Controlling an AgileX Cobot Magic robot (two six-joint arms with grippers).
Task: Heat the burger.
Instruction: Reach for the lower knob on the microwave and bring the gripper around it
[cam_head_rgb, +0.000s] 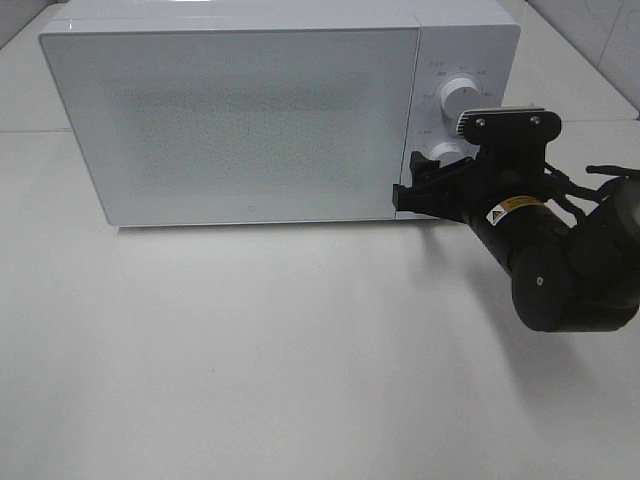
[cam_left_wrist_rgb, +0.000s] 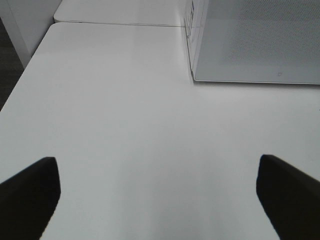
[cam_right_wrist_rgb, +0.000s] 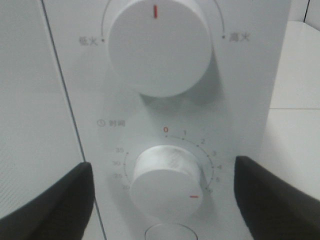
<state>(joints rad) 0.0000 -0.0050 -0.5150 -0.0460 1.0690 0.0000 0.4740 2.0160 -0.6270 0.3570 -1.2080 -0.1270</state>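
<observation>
No view shows the burger, so its heading cannot be told; the white microwave (cam_head_rgb: 240, 120) stands door shut on the worktop (cam_head_rgb: 250, 350); right tool (cam_head_rgb: 412, 185) released, jaws spread either side of the timer knob (cam_right_wrist_rgb: 167, 182), not touching; left tool (cam_left_wrist_rgb: 157, 195) released wide above the worktop.

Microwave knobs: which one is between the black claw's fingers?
The lower knob, ringed by numbers, lies between the open fingers of the right gripper. The upper knob sits higher.

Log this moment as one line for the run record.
right gripper: open, flanking timer knob | left gripper: open, over table | microwave door: shut | burger: not in view
</observation>
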